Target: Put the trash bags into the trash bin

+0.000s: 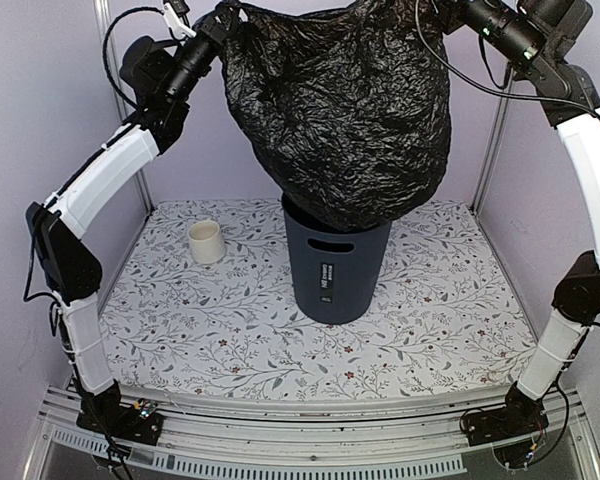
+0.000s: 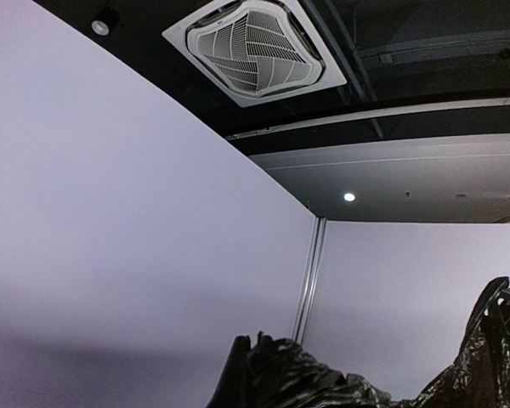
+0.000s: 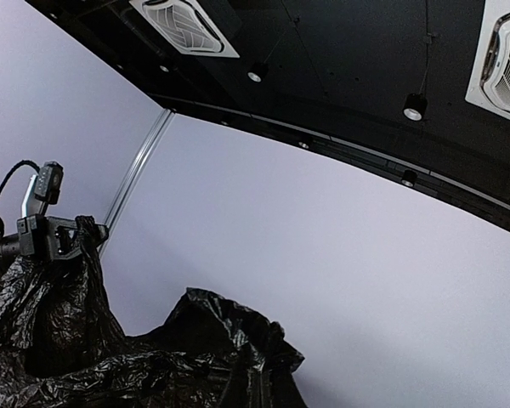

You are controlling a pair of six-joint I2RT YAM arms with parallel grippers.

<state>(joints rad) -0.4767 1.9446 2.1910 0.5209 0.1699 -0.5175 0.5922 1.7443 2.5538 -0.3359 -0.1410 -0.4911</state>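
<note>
To seat it well, both arms likely needed to sink evenly, centred over the trash bin [image 1: 335, 270], since the left claw [image 1: 218, 22] and the right claw [image 1: 455, 10], each pinched tight on a top edge high above the bin, held the glossy, crumpled black trash bag [image 1: 340, 110] ballooned, its bottom at the bin's mouth.

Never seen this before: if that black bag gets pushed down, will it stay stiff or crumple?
Probably crumples: the black bag sags in deep wrinkles, bulging wider than the trash bin beneath. Likely very light, being thin film. Its glossy surface may slip.
</note>
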